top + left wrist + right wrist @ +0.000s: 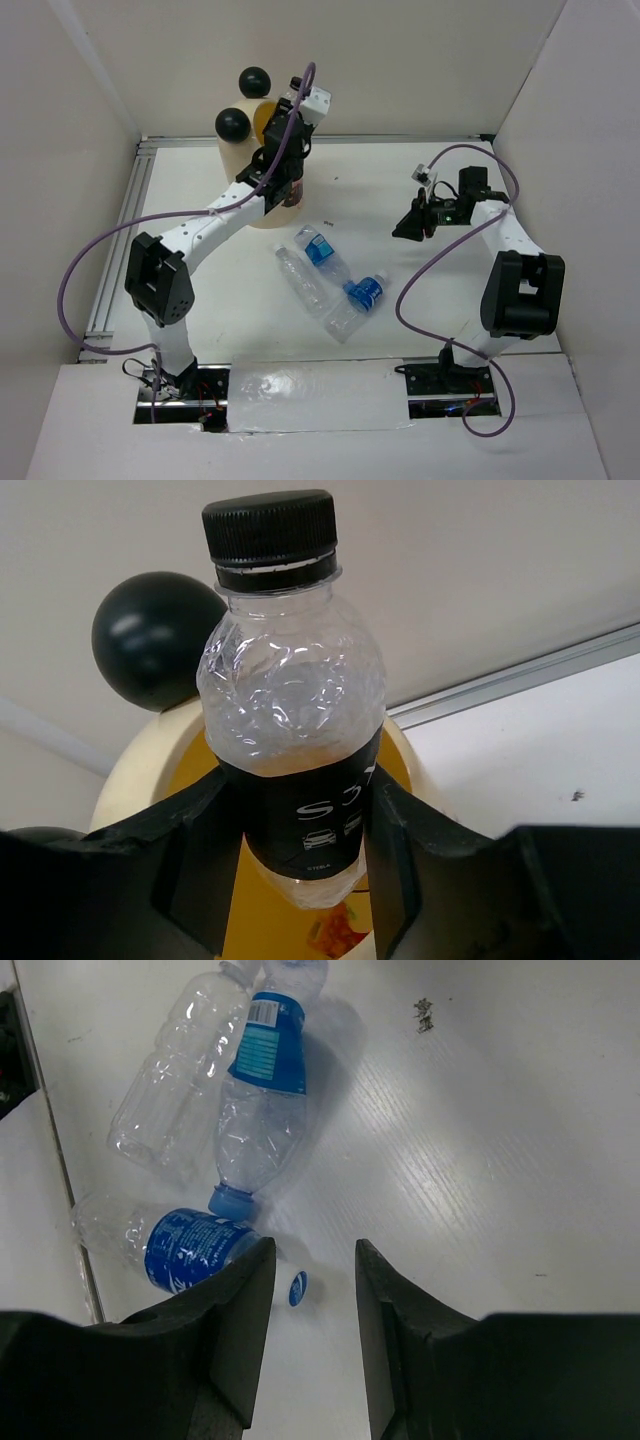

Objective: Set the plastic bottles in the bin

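1. Plastic bottles (345,318): four are in view, one held up at the far left and three lying on their sides mid-desk.
2. Far left on the desk (170,180) stands the bin (238,160). It is cream outside and yellowish inside, with two black balls (255,80) on its rim.
3. The left pincer (305,855) is clamped on the black-capped bottle (290,680), one finger on each side of its dark label. The bottle is upright with its cap on top. In the left wrist view its base shows against the bin's yellow inside.
4. Right of the bin and nearer, a clear bottle (300,280) with no label lies flat.
5. Alongside it on the right lies a blue-labelled bottle (320,250), its blue cap (230,1200) pointing near-right.
6. Just beside that cap lies a second blue-labelled bottle (365,292), the rightmost of the three.
7. The right pincer (410,228) hovers over the desk to the right of these bottles, its jaws apart with nothing between them. In the right wrist view one finger (230,1340) partly hides the second blue-labelled bottle.
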Controlling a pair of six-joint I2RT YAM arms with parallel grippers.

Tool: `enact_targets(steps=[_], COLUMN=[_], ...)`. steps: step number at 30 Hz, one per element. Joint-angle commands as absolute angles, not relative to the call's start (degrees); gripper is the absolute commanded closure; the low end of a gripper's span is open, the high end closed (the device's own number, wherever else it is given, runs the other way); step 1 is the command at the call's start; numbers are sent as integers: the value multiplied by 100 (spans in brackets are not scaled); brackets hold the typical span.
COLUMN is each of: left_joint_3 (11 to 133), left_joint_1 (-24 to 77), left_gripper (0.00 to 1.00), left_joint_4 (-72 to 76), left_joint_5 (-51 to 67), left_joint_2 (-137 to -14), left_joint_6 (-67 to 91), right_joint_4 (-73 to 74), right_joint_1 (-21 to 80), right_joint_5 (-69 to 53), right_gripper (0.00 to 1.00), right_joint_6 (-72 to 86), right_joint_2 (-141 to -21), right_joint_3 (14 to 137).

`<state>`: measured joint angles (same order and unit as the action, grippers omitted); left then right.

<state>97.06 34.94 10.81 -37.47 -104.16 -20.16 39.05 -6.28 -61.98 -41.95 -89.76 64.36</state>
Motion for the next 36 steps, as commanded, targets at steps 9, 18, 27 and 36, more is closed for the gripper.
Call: enact_targets(steps=[9, 18, 27, 36], left_joint_3=[9404, 9789, 9582, 5935], left_joint_1=[3560, 4068, 5517, 5810], left_gripper=[3, 0, 71, 20], left_joint_4=[2197, 2259, -444, -3891], left_joint_5=[-4368, -4614, -4797, -4756], left_joint_2=[-10564, -10231, -8730, -5311], left_joint_6=[-2874, -3058, 62, 5999], right_joint_4=[4236, 4044, 4190, 1716], right_joint_1=[-738, -799, 218, 1898], right_joint_5=[-6478, -6372, -5899, -4247], right_gripper=[27, 0, 42, 0], right_joint_6=[-4464, -4404, -4085, -1295], right_joint_2=[-8763, -8640, -9441, -10254], right_joint_3=[6416, 6250, 6952, 7600])
